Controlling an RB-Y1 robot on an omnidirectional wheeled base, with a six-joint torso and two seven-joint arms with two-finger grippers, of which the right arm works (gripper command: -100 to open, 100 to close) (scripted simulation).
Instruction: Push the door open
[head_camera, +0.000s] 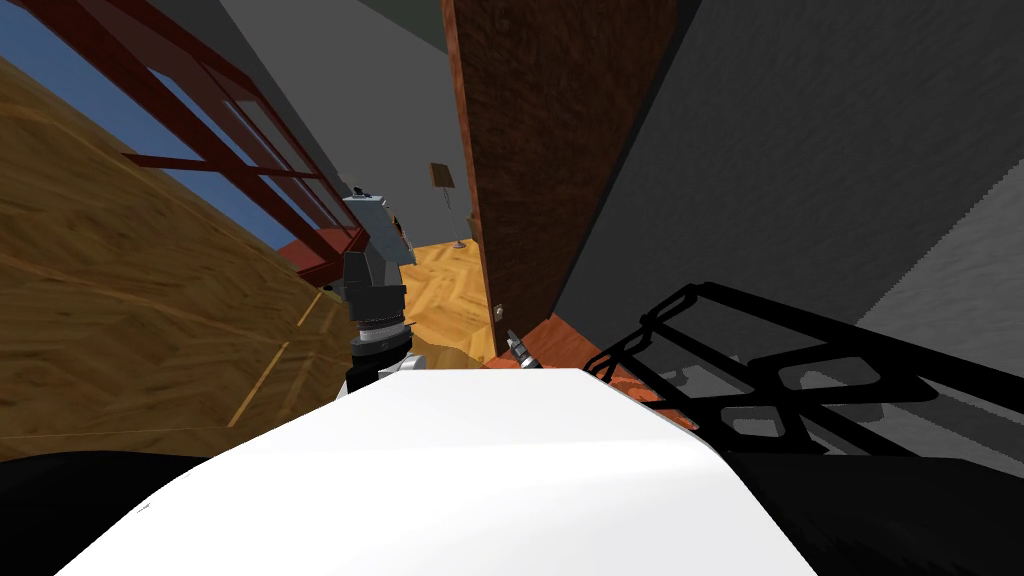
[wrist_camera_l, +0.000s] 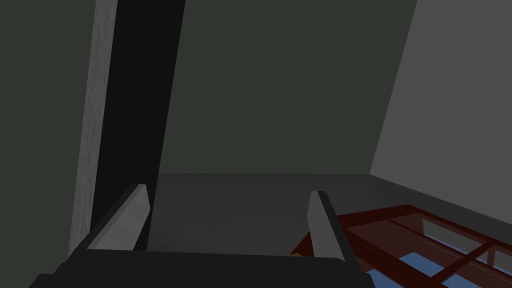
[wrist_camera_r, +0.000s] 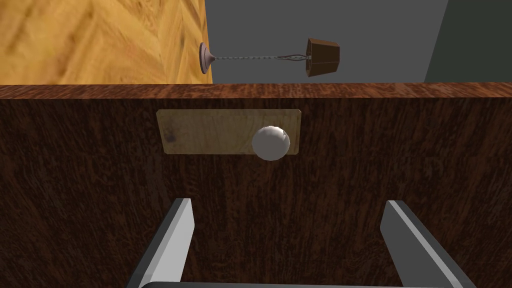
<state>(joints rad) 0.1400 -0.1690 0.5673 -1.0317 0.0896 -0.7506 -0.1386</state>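
Wide apart and empty, the right jaws face the dark wooden door (wrist_camera_r: 350, 175) by its pale knob (wrist_camera_r: 270, 142); rigid, probably heavy, so push flat beside the knob; left jaws also wide apart and empty, but not facing the door

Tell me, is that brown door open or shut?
Partly open: past the edge of the door near its knob, a wooden floor and a floor lamp show beyond.
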